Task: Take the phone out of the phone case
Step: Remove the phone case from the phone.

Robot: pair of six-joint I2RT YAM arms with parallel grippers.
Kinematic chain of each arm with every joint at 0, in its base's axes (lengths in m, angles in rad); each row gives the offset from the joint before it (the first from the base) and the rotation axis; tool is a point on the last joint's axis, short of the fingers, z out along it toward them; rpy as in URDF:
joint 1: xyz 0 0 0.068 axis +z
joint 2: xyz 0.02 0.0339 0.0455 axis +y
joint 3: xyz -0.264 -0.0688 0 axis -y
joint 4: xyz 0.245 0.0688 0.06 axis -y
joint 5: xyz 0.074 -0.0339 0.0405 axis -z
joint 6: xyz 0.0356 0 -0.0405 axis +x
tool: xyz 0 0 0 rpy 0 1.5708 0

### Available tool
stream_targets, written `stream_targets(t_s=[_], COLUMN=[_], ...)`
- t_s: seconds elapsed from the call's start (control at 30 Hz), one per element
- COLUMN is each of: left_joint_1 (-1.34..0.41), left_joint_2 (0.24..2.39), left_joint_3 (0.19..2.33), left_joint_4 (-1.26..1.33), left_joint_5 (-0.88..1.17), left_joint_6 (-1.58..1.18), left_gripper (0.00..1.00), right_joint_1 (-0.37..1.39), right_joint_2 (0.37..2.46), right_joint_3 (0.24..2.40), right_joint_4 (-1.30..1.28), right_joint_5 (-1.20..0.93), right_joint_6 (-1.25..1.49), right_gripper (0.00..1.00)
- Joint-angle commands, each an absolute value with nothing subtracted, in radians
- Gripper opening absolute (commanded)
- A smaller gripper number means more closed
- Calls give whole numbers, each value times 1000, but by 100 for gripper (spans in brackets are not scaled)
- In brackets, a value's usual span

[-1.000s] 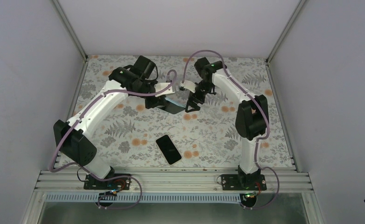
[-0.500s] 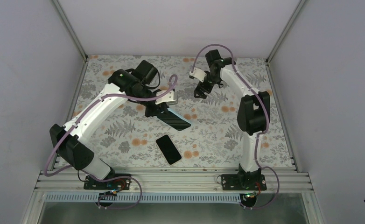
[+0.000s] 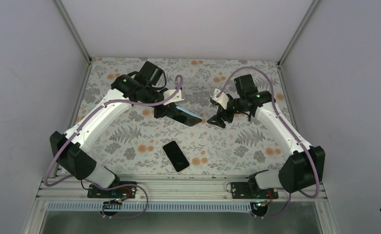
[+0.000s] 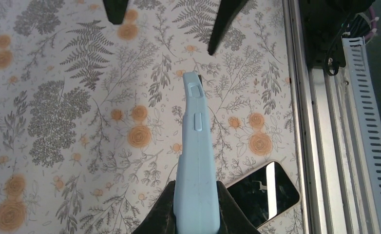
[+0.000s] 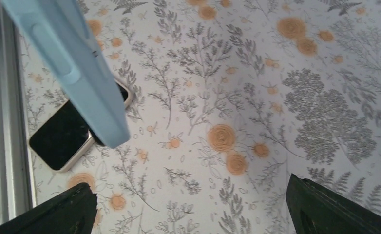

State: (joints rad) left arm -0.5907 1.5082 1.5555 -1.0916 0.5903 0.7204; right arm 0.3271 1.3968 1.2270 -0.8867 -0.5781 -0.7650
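Since the overhead camera only catches it as a dark slab with a pale blue edge, you need the wrist views to properly see the phone case. From the left wrist it's edge-on, a light-blue spine with side-button bumps, pinched at its near end between the two black fingers of the left gripper and held up off the floral table. What the overhead view adds is the phone itself, its glossy dark screen sitting inside the blue rim and tilted toward the right arm. The right gripper hangs just beside the case's free end, apart from it. Its own camera shows its fingers spread wide at the bottom corners with nothing between them, and the case poking in at the top left. Both wrist views also catch a second phone lying flat on the table nearer the arm bases, screen up.
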Motion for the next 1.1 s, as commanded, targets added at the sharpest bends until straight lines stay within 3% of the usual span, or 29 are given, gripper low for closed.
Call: stream_targets(t_s=[0.0,1.07], left_joint_1=[-584,-588], left_joint_2=[1514,1529], left_joint_3=[1592,1623], left_joint_4=[-1040,-1109], left_joint_5=[668,830], left_joint_6=[709,735], left_gripper=[2,2], right_joint_1=[336,337], right_joint_2=[1353,1365], right_joint_3=[1126,1136], right_joint_4=[-773,-611], right_joint_5=[-680,-596], right_joint_6=[-715,-579], right_gripper=[100,95])
